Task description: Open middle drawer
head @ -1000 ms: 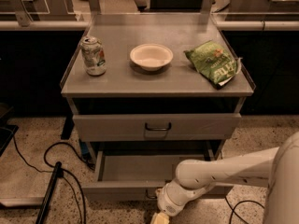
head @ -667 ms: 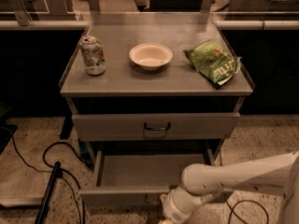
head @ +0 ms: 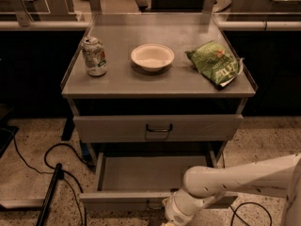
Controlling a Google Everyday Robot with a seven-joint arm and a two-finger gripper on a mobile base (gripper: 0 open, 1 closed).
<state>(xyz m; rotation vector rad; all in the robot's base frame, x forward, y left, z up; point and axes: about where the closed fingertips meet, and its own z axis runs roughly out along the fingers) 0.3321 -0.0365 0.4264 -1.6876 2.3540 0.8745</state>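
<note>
The middle drawer (head: 141,174) is the low grey one under the taller-fronted top drawer (head: 117,128). It stands pulled out toward me, and its shallow flat tray shows bare. Its front panel (head: 113,200) runs along the bottom of the view. My gripper (head: 170,216) is at the end of the white arm, right against the middle of that front panel at the lower edge of the view. The drawer's loop handle shows just left of the gripper. The third drawer is out of view.
On the cabinet top (head: 160,81) stand a soda can (head: 94,56), a white bowl (head: 152,57) and a green chip bag (head: 215,64). Black cables (head: 51,166) and a dark pole (head: 49,197) lie on the speckled floor to the left. Another cable (head: 247,211) lies at the right.
The middle drawer has slid further out toward me. My arm and gripper have drawn back and down with its front panel.
</note>
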